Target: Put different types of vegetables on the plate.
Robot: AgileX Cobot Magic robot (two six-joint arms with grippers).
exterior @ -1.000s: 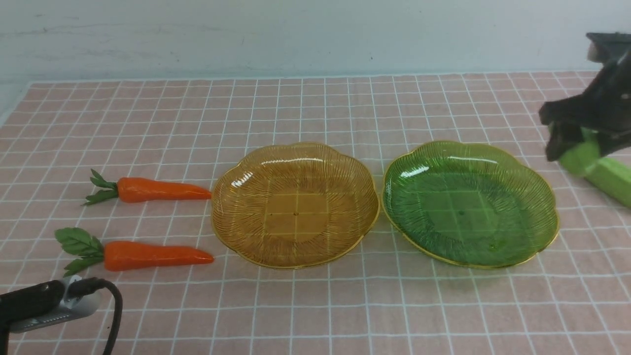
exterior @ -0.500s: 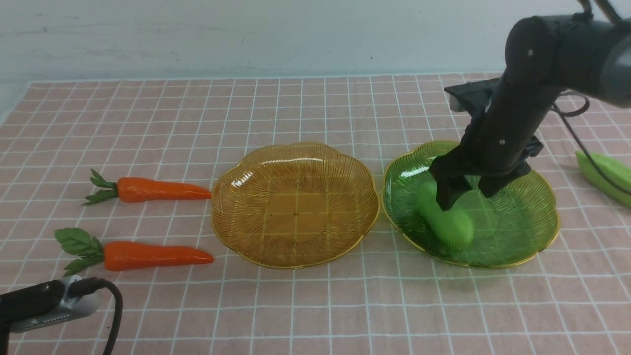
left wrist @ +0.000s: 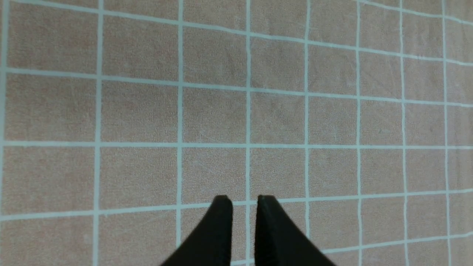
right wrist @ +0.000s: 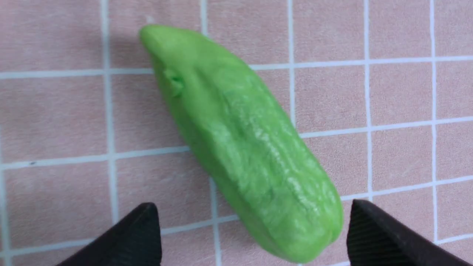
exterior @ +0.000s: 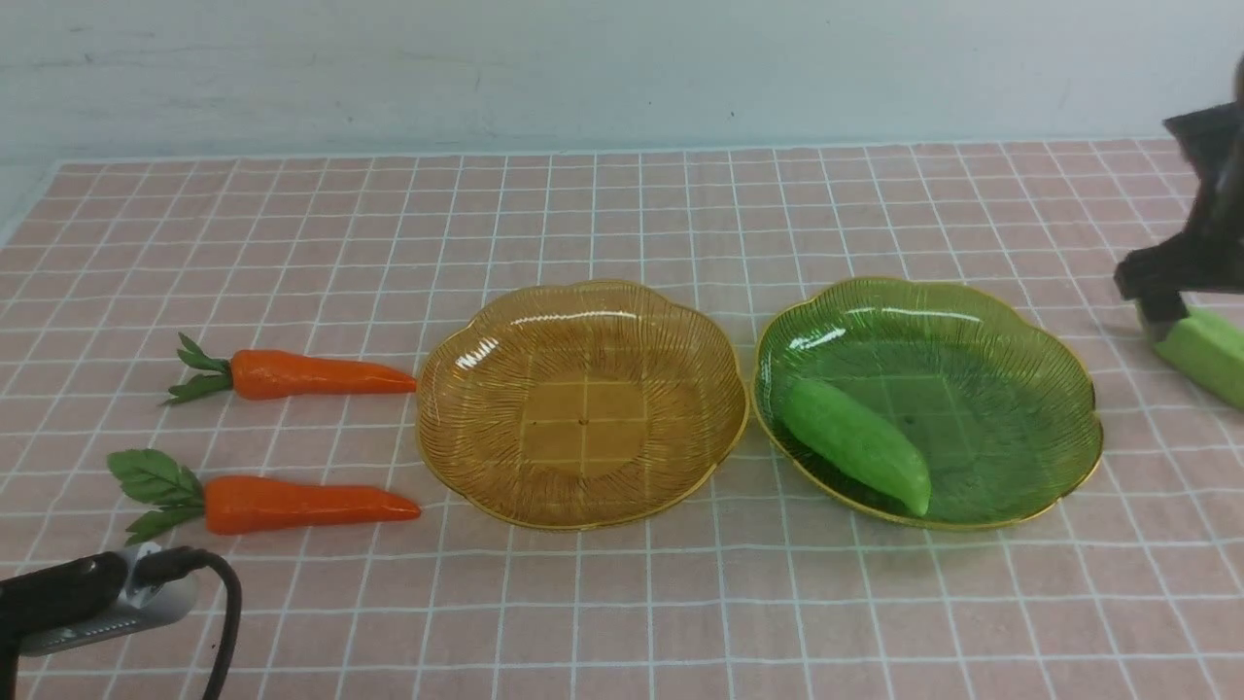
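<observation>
front: high, looks down at a slant over cloth [exterior: 622, 603] | wrists: close, looking down | shared front/right-wrist: cucumber [exterior: 1210, 355] [right wrist: 244, 147]

The left arm [exterior: 58, 598] lies low at the front view's 8 o'clock corner. Its left pincer [left wrist: 244, 201] has the fingers drawn nearly together (only a thin slit apart) and grips nothing. The right arm [exterior: 1210, 233] reaches in at 3 o'clock, with the right pincer [right wrist: 251, 208] spread wide and empty.
</observation>
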